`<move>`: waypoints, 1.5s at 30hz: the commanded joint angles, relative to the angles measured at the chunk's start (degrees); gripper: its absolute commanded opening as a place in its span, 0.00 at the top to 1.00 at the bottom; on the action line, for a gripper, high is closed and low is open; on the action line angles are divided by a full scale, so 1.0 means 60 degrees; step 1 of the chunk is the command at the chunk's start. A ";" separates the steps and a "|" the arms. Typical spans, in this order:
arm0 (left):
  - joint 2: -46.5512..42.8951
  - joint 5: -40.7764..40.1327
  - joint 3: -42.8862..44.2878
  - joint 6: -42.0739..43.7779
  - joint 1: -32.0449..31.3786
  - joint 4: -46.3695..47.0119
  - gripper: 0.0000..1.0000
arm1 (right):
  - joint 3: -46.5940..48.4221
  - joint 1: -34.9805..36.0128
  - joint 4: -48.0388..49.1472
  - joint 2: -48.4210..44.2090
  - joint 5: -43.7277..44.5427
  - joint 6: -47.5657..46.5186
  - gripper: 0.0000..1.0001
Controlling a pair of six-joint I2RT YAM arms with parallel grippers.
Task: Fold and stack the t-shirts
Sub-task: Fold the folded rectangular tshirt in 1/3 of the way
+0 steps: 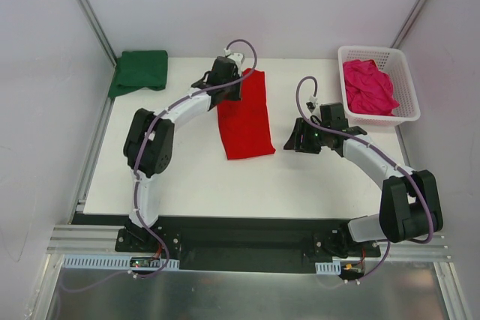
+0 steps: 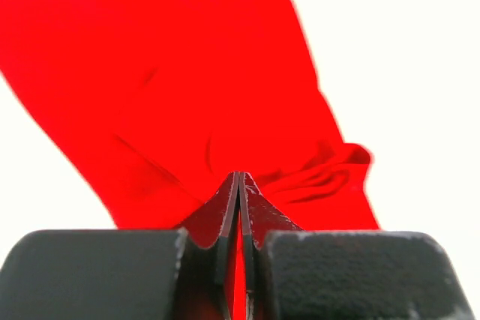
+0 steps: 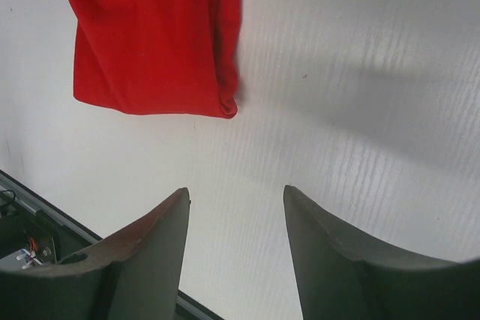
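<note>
Red t-shirt: bright red, folded into a long narrow strip, flat at the table's centre, long axis running 12 to 6 o'clock. Its 12 o'clock end is on the table below the closed, empty left gripper.
Green t-shirt: dark green, folded to a compact rectangle at 10 o'clock, overhanging the table's edge.
Pink t-shirt: magenta, crumpled inside the white basket at 2 o'clock.

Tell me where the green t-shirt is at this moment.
In the top view, the green t-shirt lies folded at the far left corner of the table, left of the red t-shirt and opposite the basket.
</note>
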 commanded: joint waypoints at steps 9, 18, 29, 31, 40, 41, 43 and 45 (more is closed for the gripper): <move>-0.2266 0.6981 -0.3811 -0.4082 0.1478 0.5013 1.00 | -0.0200 -0.0013 0.0040 -0.0272 -0.0117 -0.0121 0.44; 0.0823 0.8764 -0.5838 -1.1716 0.1289 1.6005 1.00 | -0.0215 -0.0013 0.0055 -0.0228 -0.0176 -0.0121 0.44; 0.1147 0.8471 -0.5163 -1.1075 0.1127 1.4647 1.00 | -0.0288 -0.0013 0.0026 -0.0242 -0.0146 -0.0077 0.44; 0.1440 0.8354 -0.5076 -1.1207 0.1127 1.4837 1.00 | -0.0259 -0.0013 0.0011 -0.0257 -0.0132 -0.0092 0.44; 0.2480 0.8032 -0.3994 -1.0871 0.1156 1.3580 1.00 | -0.0200 0.0001 -0.0106 -0.0301 -0.0132 -0.0092 0.44; 0.2568 0.8002 -0.3875 -1.0812 0.1156 1.3404 1.00 | -0.0186 -0.0028 -0.0106 -0.0316 -0.0132 -0.0092 0.44; 0.2773 0.7871 -0.3569 -1.0782 0.1185 1.2818 1.00 | -0.0186 0.0001 -0.0135 -0.0359 -0.0103 -0.0106 0.44; 0.2847 0.7812 -0.3450 -1.0651 0.1200 1.2263 1.00 | -0.0186 -0.0013 -0.0179 -0.0389 -0.0103 -0.0121 0.44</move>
